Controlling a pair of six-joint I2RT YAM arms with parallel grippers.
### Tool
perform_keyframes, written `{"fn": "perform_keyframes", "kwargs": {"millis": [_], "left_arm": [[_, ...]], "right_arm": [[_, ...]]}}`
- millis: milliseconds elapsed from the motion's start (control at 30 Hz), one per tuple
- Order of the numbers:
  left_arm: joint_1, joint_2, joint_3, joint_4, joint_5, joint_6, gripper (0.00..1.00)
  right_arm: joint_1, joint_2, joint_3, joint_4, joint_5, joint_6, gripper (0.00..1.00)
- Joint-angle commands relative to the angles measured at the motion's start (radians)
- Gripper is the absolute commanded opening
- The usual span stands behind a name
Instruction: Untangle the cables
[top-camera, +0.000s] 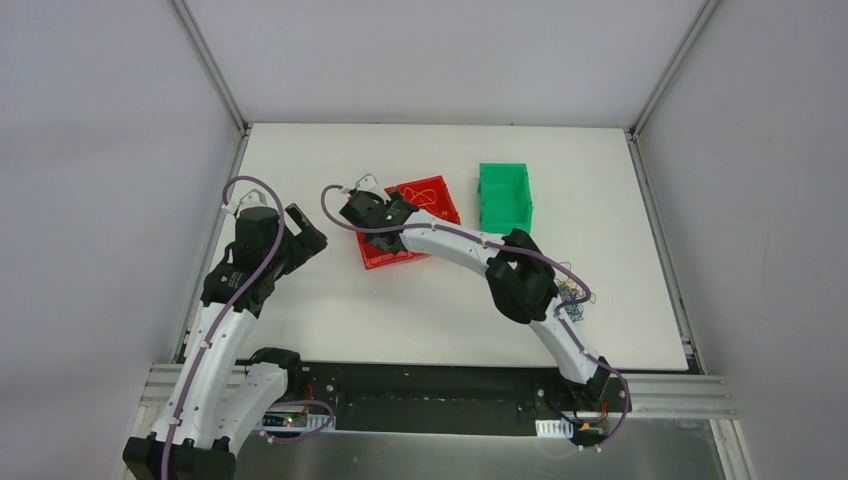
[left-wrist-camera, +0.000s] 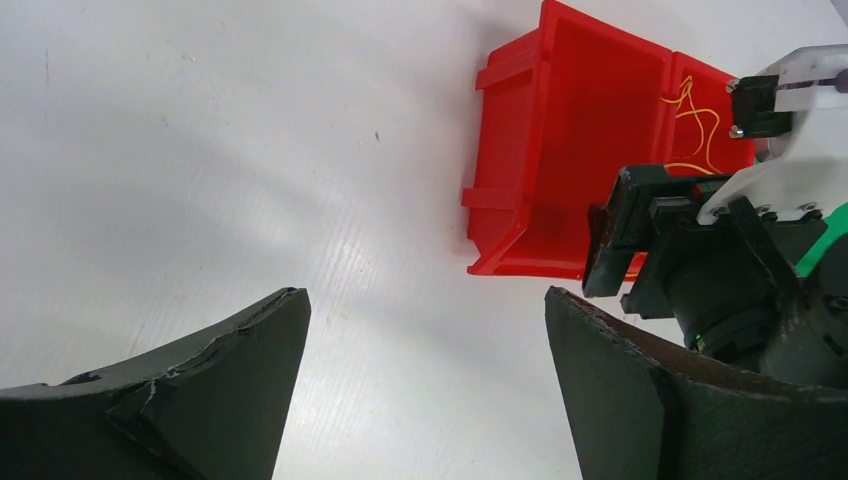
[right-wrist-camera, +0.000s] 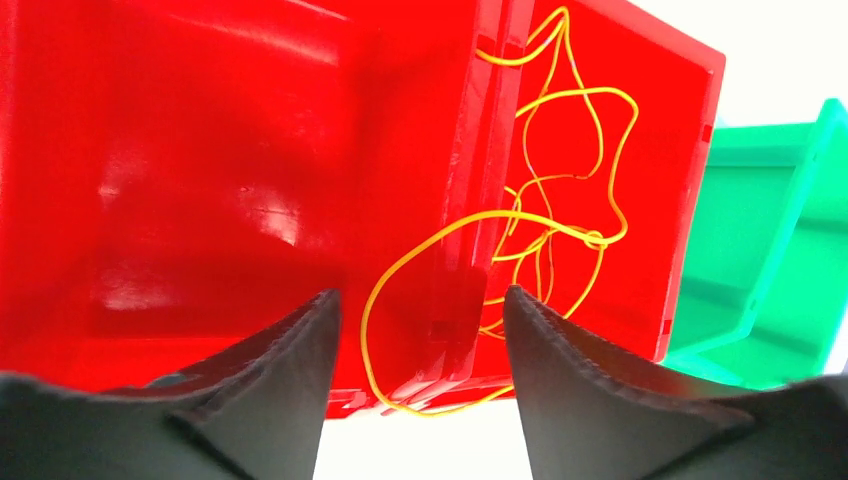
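The left hand (top-camera: 305, 240) hovers over the bare white bench (top-camera: 330, 320) on the left side. Its two dark fingers (left-wrist-camera: 230, 370) stand wide apart with nothing between them but bench.

Ahead of this hand and off to its right stand two red bins, side by side with their walls touching. The first red bin (right-wrist-camera: 230, 150) holds nothing that can be seen. The second red bin (right-wrist-camera: 665, 150) holds the yellow cable (right-wrist-camera: 560, 200), a single thin wire lying in loose loops and crossings.

The right hand (right-wrist-camera: 420, 295) reaches in over these two bins, right at their shared walls. Its fingers (right-wrist-camera: 270, 380) are parted, though less widely than those of the left hand. They have hold of nothing. One loop of the yellow cable arches over the adjoining walls and shows in the gap between the fingers, touching neither as far as can be told. The rest of that cable lies just beyond the fingertips and to their right.

Further right of the right hand, near the second red bin but apart from it, is a green bin (top-camera: 505, 195). Its inside is empty.

Well behind the right hand, beside the right arm's elbow, a small tangle of cables (top-camera: 572, 297) lies on the bench, with yellowish, blue and dark strands.
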Motion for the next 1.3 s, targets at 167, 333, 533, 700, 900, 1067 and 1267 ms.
{"fn": "perform_keyframes", "kwargs": {"millis": [167, 333, 533, 700, 900, 1067, 1267], "left_arm": [[0.010, 0.003, 0.024, -0.010, -0.009, -0.006, 0.91], [0.010, 0.006, 0.021, -0.009, 0.005, -0.011, 0.91], [0.010, 0.005, 0.011, -0.004, 0.017, -0.022, 0.91], [0.009, 0.026, 0.002, 0.009, 0.041, -0.024, 0.91], [0.010, 0.041, -0.002, 0.022, 0.059, -0.025, 0.91], [0.010, 0.048, -0.005, 0.027, 0.069, -0.026, 0.91], [0.010, 0.062, -0.012, 0.039, 0.087, -0.029, 0.91]], "right_arm": [[0.000, -0.040, 0.015, -0.014, 0.046, 0.038, 0.37], [0.000, -0.082, 0.008, -0.018, 0.019, 0.061, 0.25], [-0.010, -0.121, -0.002, -0.032, -0.049, 0.110, 0.40], [-0.028, -0.140, -0.012, -0.038, -0.090, 0.146, 0.38], [-0.053, -0.154, -0.026, -0.043, -0.134, 0.181, 0.00], [-0.089, -0.195, -0.072, -0.018, -0.209, 0.220, 0.00], [-0.203, -0.205, -0.151, 0.096, -0.379, 0.262, 0.00]]}}
